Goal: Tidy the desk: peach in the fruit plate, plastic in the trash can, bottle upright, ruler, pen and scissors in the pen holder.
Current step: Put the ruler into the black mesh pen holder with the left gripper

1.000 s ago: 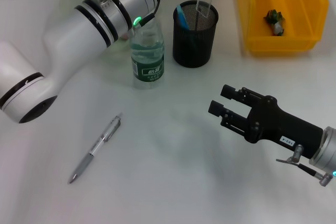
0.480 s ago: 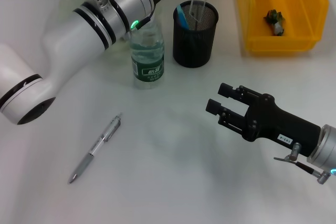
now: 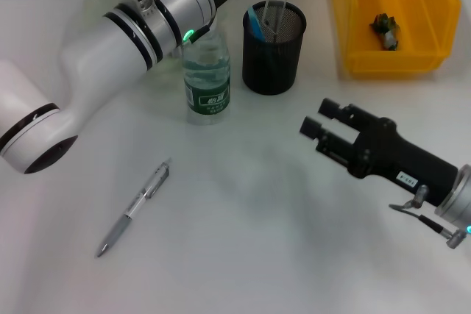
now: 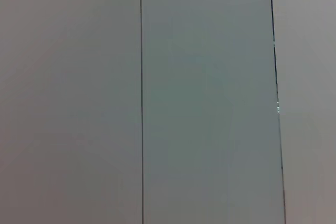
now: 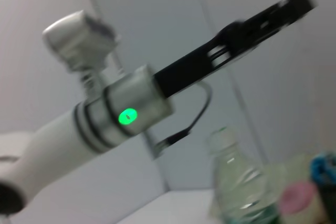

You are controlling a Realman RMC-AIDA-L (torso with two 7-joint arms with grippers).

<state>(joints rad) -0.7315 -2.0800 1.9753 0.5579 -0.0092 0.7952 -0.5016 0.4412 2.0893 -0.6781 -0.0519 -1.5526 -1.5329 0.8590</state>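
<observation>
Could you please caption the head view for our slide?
Left arm above pen holder, ruler in its gripper; pen on desk.

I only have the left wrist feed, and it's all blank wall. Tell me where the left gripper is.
Observer: The left gripper is raised near the pen holder, mostly past the head view's top edge.
Operator: Report the ruler.
Observer: The clear ruler hangs from the left gripper at the pen holder.
Operator: Name what's loose on the desk.
Observer: The pen lies on the table, on the robot's side of the upright bottle.

One bottle, one pen, one holder (mesh), one bin.
</observation>
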